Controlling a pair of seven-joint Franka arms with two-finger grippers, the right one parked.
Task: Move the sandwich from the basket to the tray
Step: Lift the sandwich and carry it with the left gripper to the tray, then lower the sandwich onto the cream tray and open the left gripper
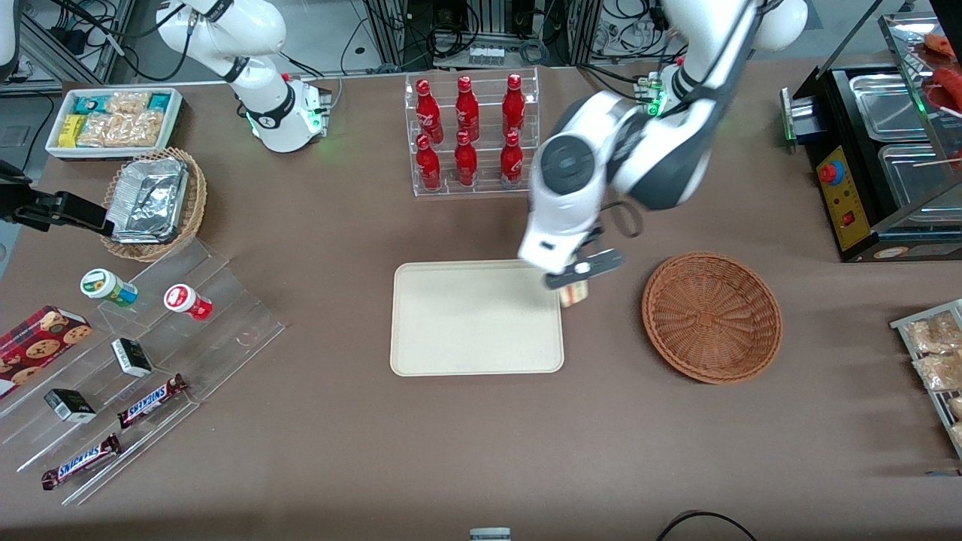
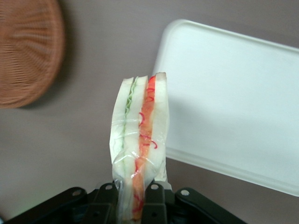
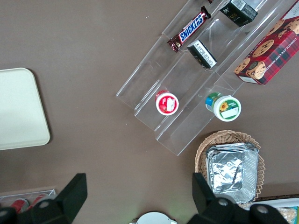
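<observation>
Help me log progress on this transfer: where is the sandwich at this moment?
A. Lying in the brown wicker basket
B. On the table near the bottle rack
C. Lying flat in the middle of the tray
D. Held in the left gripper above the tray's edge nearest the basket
D: the gripper is shut on the sandwich, hanging over the edge of the tray, while the basket holds nothing.

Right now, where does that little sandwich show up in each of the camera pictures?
Front view: the sandwich hangs in the pincer at the tray's edge, on the side nearest the brown basket.
Left wrist view: the sandwich stands clamped on edge, between basket and tray.
Right wrist view: not in it; only the tray's corner shows.
Shared landmark: the tray.
</observation>
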